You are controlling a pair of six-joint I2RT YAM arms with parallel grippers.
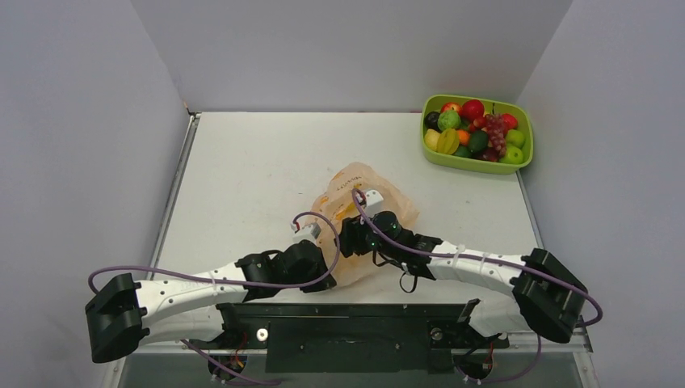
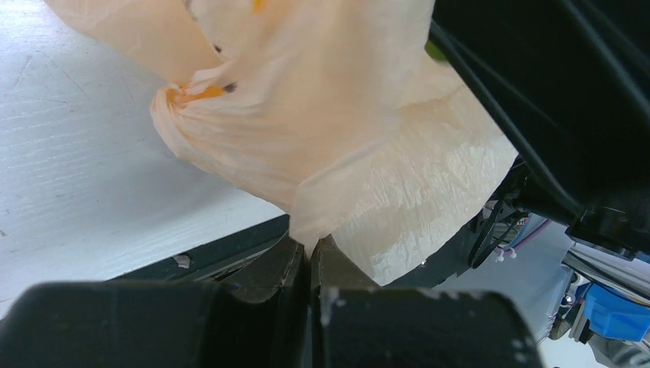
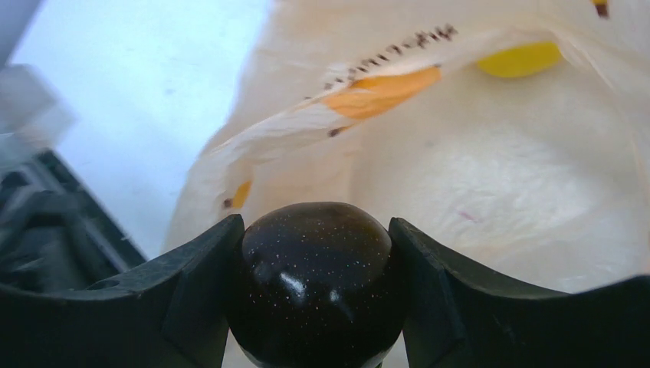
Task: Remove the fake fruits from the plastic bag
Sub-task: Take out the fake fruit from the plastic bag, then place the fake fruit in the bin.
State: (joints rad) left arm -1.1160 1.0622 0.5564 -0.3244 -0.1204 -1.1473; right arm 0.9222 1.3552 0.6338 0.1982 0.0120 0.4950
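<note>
The peach-orange plastic bag (image 1: pixel 367 198) lies crumpled in the middle of the table, between both arms. My left gripper (image 2: pixel 311 247) is shut on a fold of the plastic bag (image 2: pixel 337 130) at its near edge. My right gripper (image 3: pixel 316 249) reaches into the bag's mouth and is shut on a glossy dark purple round fruit (image 3: pixel 316 276), both fingers pressed against its sides. A yellow patch (image 3: pixel 521 59) shows through the bag (image 3: pixel 498 169) farther in. From the top view the held fruit is hidden by the right wrist (image 1: pixel 380 230).
A lime-green tray (image 1: pixel 521 166) at the back right corner holds several toy fruits, among them a grape bunch (image 1: pixel 494 133). White walls close the table on three sides. The arms' black base rail (image 1: pixel 347 323) runs along the near edge.
</note>
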